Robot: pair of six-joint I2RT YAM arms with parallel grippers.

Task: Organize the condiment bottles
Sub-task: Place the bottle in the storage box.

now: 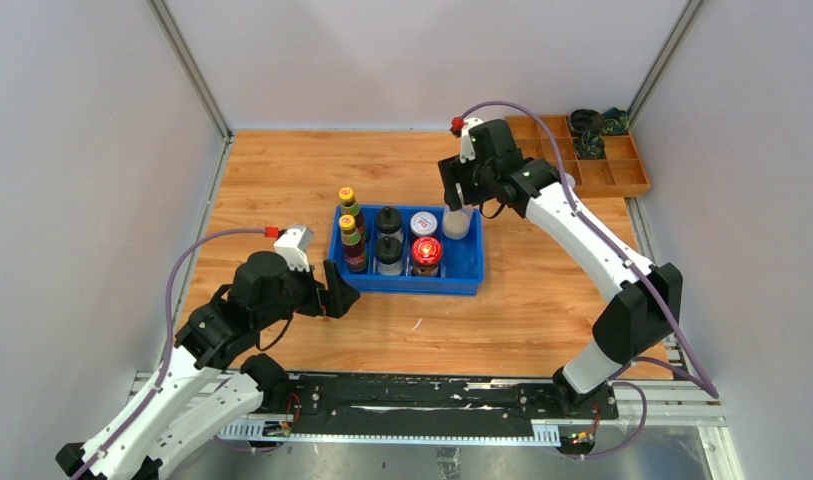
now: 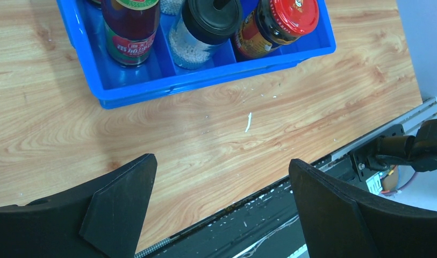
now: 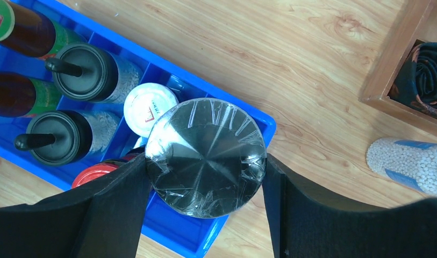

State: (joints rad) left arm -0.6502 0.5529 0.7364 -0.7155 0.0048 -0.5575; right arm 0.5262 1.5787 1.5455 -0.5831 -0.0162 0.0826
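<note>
The surface (image 1: pixel 282 180) is pale varnished wood with a clear grain, flecked with small white chips near its front edge. Plain grey walls (image 1: pixel 82 150) on metal posts close it in.

A glossy blue plastic bin (image 1: pixel 467 262), split into compartments, sits mid-surface. It holds two slim sauce bottles (image 1: pixel 353 243) with yellow caps, two clear shakers (image 1: pixel 388 252) with black lids, a white-lidded jar (image 1: pixel 423 224) and a red-lidded jar (image 1: pixel 426 252). The near bottle's red label carries white characters too small to read, and the white lid bears a small red mark.

The right jaws are clamped on a silver-lidded jar (image 3: pixel 205 156), its round lid under crinkled film, held over the bin's far right corner. Another container (image 3: pixel 407 164), full of white granules, lies near a wooden tray (image 1: pixel 632 185) at the far right.

The left jaws gape wide and empty above bare wood, just left of the bin's near side.
</note>
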